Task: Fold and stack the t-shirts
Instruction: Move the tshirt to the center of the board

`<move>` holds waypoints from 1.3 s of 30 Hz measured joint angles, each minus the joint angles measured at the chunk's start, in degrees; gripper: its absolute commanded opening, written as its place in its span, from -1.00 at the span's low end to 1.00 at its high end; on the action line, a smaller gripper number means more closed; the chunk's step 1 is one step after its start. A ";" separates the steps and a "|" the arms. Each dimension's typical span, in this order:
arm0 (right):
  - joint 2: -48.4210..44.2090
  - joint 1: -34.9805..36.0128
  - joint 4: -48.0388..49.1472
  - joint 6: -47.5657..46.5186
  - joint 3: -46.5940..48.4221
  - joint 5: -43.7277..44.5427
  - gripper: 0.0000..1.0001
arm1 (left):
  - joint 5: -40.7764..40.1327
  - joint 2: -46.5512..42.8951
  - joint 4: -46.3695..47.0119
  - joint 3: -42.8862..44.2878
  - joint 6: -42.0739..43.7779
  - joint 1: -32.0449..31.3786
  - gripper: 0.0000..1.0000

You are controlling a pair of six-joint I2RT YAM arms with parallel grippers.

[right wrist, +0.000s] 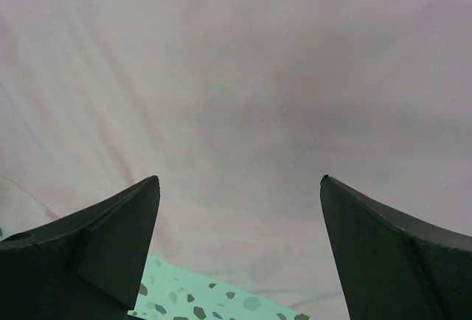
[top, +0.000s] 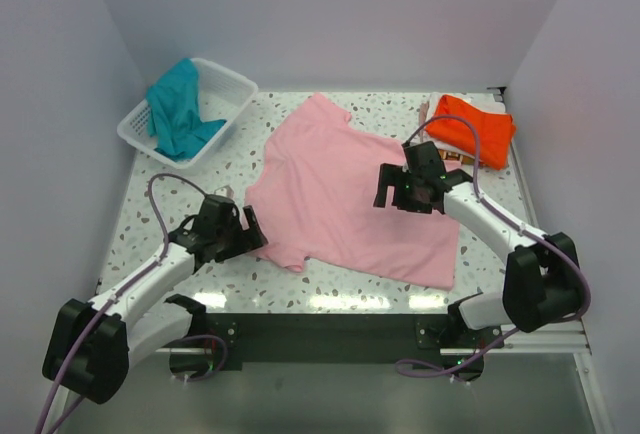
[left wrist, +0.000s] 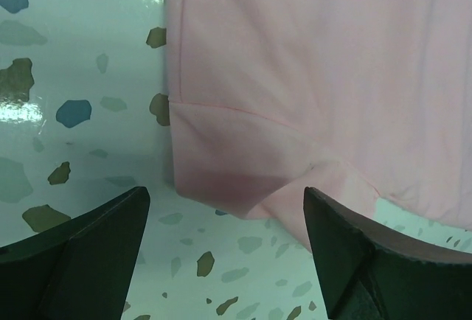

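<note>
The light pink t-shirt [top: 350, 194] lies spread flat in the middle of the table. My left gripper [top: 255, 229] stands open at its near-left sleeve; in the left wrist view the sleeve hem [left wrist: 236, 158] lies just ahead of the open left gripper [left wrist: 226, 191], nothing held. My right gripper [top: 385, 189] hovers open over the shirt's right half; the right wrist view shows pink cloth [right wrist: 236, 62] filling the frame beyond the open right gripper [right wrist: 240, 179]. The bright orange t-shirt [top: 478, 129] lies folded at the back right. The teal t-shirt [top: 180, 119] is bunched in the basket.
A white lattice basket [top: 235, 79] sits at the back left corner. White walls close in the table on the left, back and right. Speckled tabletop [top: 150, 204] shows left of the pink shirt and along the near edge.
</note>
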 measured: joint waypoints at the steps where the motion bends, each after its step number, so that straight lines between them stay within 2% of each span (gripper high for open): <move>1: -0.07 0.00 0.04 0.00 -0.11 0.00 0.85 | 0.00 -0.04 0.02 -0.28 -0.31 0.00 0.77; 10: -0.13 0.09 -0.02 0.00 -0.83 0.00 0.85 | 1.97 0.09 3.82 -1.44 -1.95 0.00 0.41; 13: 0.39 0.09 -0.02 0.00 -0.83 0.02 0.85 | 2.78 1.53 5.51 -1.44 -2.12 0.00 0.10; 14: 0.55 0.09 -0.02 0.00 -0.83 0.04 0.85 | 3.06 2.03 5.79 -1.44 -2.23 0.00 -0.16; 15: 0.70 0.09 -0.02 0.00 -0.83 0.04 0.86 | 3.30 2.43 5.90 -1.44 -2.56 0.00 -0.31; 16: 0.87 0.09 0.00 0.00 -0.83 0.04 0.85 | 3.50 2.67 5.90 -1.44 -2.60 0.00 -0.60; 19: 1.31 0.09 -0.02 -0.02 -0.83 0.04 0.86 | 3.98 2.75 5.35 -1.16 -2.67 0.00 -0.93; 22: 1.64 0.09 0.00 -0.02 -0.83 0.04 0.86 | 4.07 2.75 2.73 1.05 -2.51 0.00 -1.00; 29: 5.09 0.09 0.74 -0.04 -0.83 0.09 0.86 | 4.20 0.98 -3.93 11.96 -2.56 0.00 -0.98; 31: 7.37 0.09 1.11 -0.02 -0.83 0.07 0.86 | 4.76 0.61 -5.62 13.90 -2.64 0.00 -0.87; 34: 11.19 0.09 1.29 0.00 -0.83 0.09 0.86 | 6.49 0.44 -8.39 15.56 -3.02 0.00 -0.84; 39: 12.94 0.09 1.79 0.15 -0.39 0.39 0.86 | 5.95 -2.38 -14.51 16.85 -3.37 0.00 -0.48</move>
